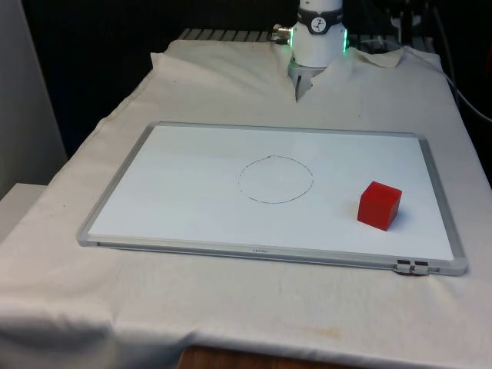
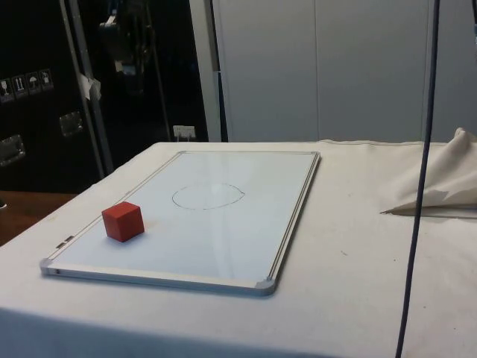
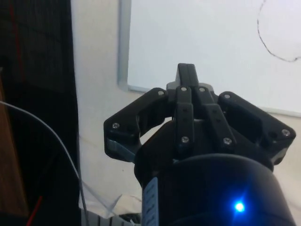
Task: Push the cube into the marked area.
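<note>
Red cube [image 1: 379, 205] resting on whiteboard [image 1: 192, 169] near the front view's right edge, well apart from drawn circle [image 1: 275, 179]; black end effector [image 3: 186, 75] clenched, fingers together, above cloth-covered desk [image 1: 231, 84].

Front view: I look along the desk [image 1: 231, 323] toward 12 o'clock, whiteboard [image 1: 192, 184] centred at mid-range. Side view: I look across the desk from its flank, low and near. Wrist view: close above the pincer [image 3: 187, 75]. All three share the whiteboard's drawn circle [image 1: 275, 179].
</note>
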`<state>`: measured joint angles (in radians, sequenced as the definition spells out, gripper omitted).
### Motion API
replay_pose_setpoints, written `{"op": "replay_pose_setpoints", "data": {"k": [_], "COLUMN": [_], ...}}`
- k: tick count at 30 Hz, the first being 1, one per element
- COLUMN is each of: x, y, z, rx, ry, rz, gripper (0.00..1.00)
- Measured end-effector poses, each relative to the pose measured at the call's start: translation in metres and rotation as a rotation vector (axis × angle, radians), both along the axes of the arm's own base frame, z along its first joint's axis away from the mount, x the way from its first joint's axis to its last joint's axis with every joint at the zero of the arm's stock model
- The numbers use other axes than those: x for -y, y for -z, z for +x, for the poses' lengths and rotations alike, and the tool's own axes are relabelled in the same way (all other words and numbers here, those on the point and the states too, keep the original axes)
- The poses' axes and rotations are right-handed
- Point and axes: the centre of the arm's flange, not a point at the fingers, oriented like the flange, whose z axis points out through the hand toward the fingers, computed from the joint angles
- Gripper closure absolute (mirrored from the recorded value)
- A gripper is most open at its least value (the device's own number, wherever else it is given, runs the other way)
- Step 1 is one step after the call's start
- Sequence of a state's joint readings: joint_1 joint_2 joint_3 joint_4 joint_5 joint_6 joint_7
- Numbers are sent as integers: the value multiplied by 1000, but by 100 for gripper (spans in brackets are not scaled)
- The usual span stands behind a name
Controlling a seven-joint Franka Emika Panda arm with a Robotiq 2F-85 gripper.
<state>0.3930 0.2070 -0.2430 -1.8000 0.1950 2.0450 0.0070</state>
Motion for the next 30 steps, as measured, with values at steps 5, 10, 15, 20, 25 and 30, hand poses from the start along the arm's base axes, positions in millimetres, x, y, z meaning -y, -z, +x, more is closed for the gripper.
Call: {"op": "replay_pose_setpoints", "data": {"k": [5, 10, 15, 20, 25, 30], "x": [-13, -26, -37, -50, -64, -69], "y": [10, 22, 33, 46, 58, 66], "z": [7, 16, 24, 34, 44, 50], "rx": [4, 8, 13, 19, 31, 40], "ry": [-3, -8, -10, -14, -16, -11], "rz": [4, 9, 15, 23, 38, 52], "gripper": [100, 100, 100, 100, 100, 100]}}
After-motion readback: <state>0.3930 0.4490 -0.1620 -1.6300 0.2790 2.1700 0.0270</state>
